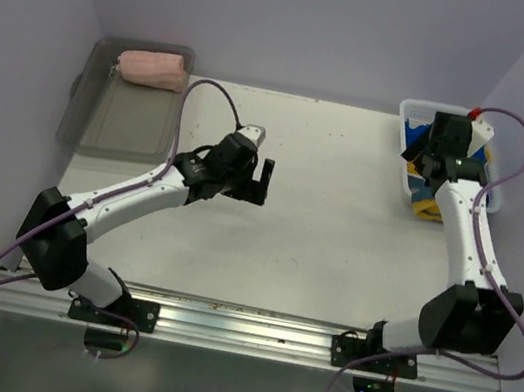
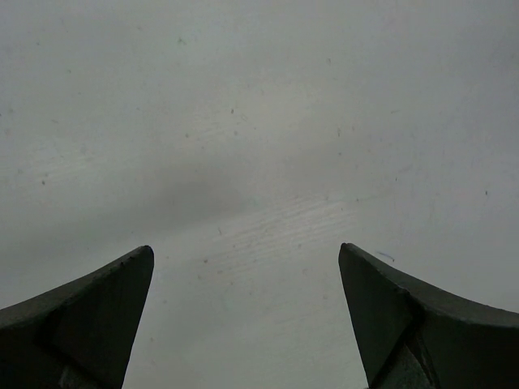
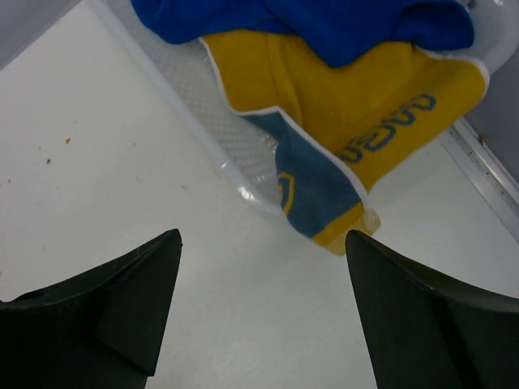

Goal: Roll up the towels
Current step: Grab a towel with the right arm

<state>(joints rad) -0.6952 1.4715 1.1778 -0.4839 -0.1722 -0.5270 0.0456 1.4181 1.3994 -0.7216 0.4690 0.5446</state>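
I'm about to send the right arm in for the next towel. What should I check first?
1. Right gripper open and empty: ok.
2. Yellow towel within reach, hanging over the basket rim: ok.
3. Yellow towel free of the blue towel: not ok, the blue one lies over its far part.
4. Left gripper open, empty, over the table: ok.
5. Pink towel rolled, lying in the tray: ok.
6. Yellow towel unsnagged inside the basket: cannot tell.
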